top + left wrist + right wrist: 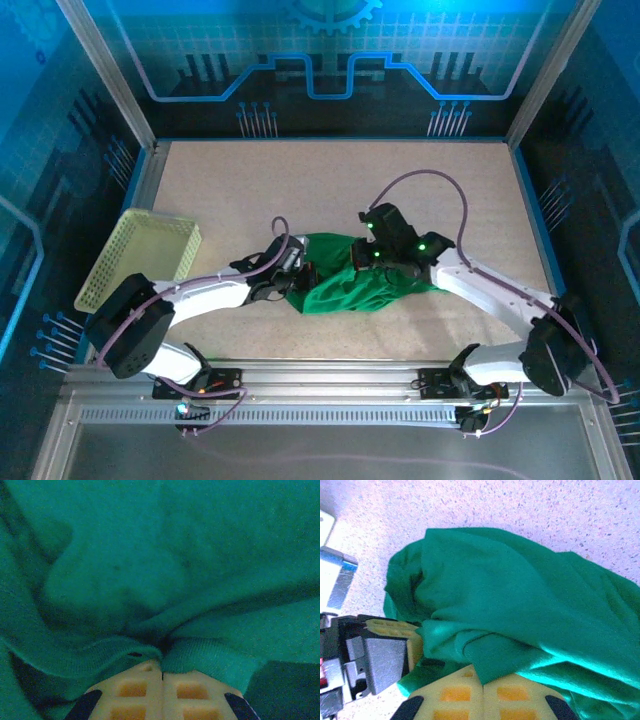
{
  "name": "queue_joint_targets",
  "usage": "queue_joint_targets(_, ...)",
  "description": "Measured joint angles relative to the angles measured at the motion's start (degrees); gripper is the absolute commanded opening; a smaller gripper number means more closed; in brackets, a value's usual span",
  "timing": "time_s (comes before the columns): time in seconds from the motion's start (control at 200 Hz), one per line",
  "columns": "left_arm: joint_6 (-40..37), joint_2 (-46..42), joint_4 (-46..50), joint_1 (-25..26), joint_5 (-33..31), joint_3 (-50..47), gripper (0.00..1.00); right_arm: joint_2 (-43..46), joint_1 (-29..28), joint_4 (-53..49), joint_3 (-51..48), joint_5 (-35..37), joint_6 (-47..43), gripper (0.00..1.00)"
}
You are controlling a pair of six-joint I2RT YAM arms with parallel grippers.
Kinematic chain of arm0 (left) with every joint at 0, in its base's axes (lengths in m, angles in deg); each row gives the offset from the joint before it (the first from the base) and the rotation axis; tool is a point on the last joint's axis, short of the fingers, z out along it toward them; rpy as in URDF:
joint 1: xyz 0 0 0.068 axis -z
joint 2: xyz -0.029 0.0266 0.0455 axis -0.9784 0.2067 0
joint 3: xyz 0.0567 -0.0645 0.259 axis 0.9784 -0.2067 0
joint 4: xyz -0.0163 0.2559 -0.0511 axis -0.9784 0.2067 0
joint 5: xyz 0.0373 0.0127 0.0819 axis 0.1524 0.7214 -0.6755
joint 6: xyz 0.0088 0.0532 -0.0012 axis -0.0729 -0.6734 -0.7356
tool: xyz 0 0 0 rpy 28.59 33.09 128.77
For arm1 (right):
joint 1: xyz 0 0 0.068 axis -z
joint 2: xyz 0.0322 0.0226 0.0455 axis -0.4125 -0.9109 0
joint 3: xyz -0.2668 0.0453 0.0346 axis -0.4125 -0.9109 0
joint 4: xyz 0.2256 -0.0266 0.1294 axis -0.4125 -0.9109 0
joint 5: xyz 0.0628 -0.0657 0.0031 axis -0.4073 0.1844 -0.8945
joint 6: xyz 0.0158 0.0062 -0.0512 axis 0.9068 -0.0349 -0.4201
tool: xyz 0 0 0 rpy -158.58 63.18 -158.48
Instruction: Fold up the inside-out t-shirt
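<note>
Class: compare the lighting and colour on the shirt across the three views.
Top view: blue-lit walls, shirt bright green. Left wrist: dim, murky teal, grainy. Right wrist: bright, table washed pale, glare along the shirt's lower fold.

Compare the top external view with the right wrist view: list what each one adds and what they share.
Top external adds the basket at the table's left edge. Right wrist adds a close look at the right gripper, shut on a fold of the t-shirt. Shared: the crumpled green t-shirt on the speckled table, with the left gripper at its edge.
</note>
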Motion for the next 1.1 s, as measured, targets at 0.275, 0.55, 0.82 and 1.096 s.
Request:
queue_joint_targets(0.275, -0.17, -6.34, 0.76, -4.7, -0.31, -1.73, 0.02, 7.37, 1.6, -6.29, 1.36, -1.92, -0.87, 0.0)
queue_joint_targets(0.55, -3.52, -14.91, 4.15, -2.97, -4.96, -3.28, 0.57, 0.35, -1.51, -7.93, 6.95, -1.66, -0.46, 0.0)
queue_joint_targets(0.82, -6.27, -32.24, -4.79, 10.58, -9.31, -12.94, 0.79, -9.88, -3.72, -5.66, 10.03, -3.43, 3.76, 0.0)
queue_joint_targets(1.096, -7.41, -23.21, -15.61, 12.85, -9.11, -13.35, 0.85, -10.51, -5.6, -2.4, 12.48, -6.38, 9.03, 0.0)
